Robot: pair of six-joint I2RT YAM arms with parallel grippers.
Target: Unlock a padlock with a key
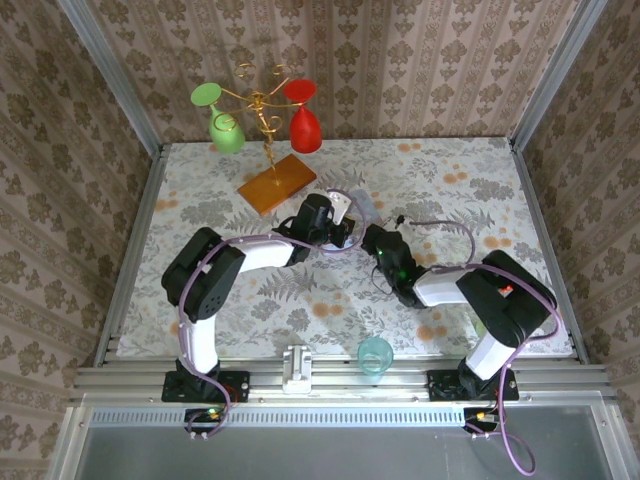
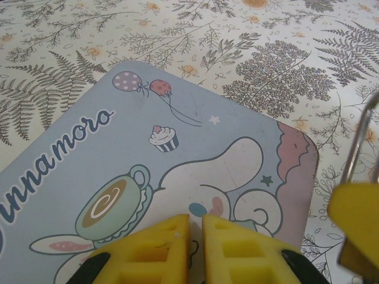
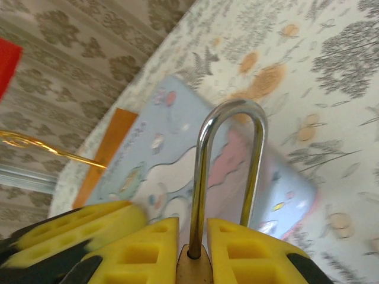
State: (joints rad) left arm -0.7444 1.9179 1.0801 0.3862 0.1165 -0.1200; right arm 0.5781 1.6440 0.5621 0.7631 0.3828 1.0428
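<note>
Floral tabletop, right claw clamped on padlock seen close, left claw nearly together over tin

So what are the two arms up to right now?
The right gripper is shut on the padlock, its shackle sticking out past the fingers. The left gripper hangs just beside it over the pastel tin box, jaws nearly together; I can't tell whether the key is between them.
</note>
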